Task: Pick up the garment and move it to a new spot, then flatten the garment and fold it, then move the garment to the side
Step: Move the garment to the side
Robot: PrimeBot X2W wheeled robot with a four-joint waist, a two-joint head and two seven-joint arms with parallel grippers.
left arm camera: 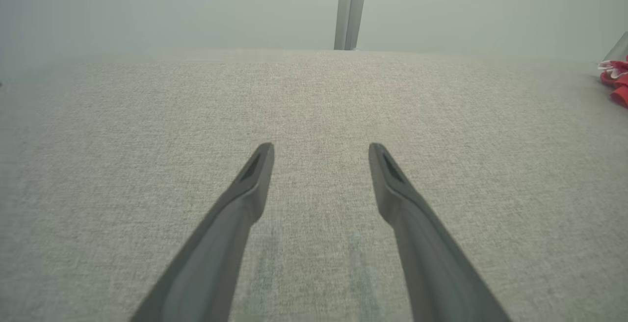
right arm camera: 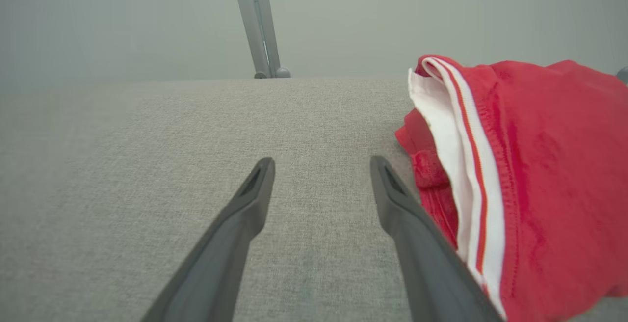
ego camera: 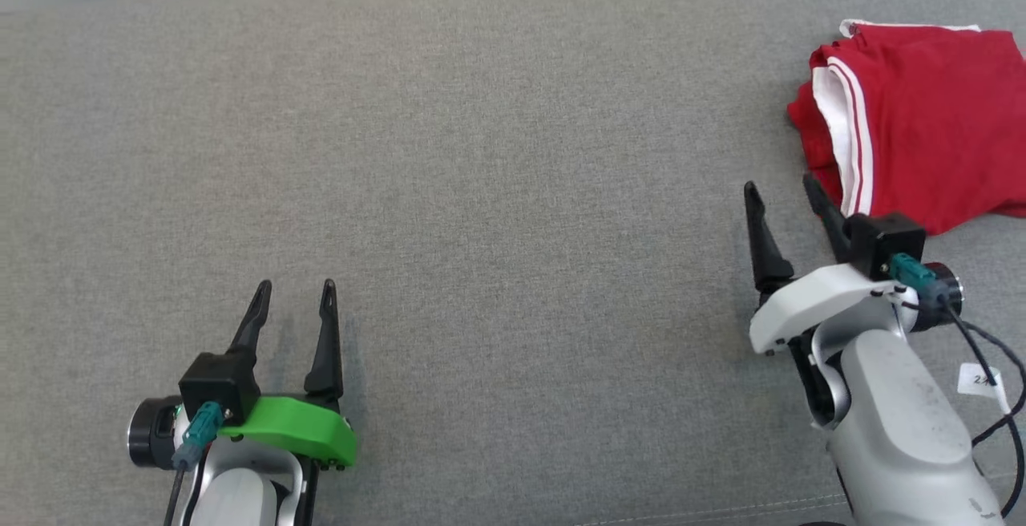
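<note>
At the right edge of the grey fabric surface (ego camera: 481, 189) we see the red garment (ego camera: 922, 133). Our right tool (ego camera: 780, 184) lies low just beside it, fingers spread and empty. Our left tool (ego camera: 295, 285), also spread, sits well apart.

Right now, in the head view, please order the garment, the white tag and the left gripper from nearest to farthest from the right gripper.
1. Garment, just right of the right gripper.
2. White tag, lower right, by the cable.
3. Left gripper, far left.
</note>
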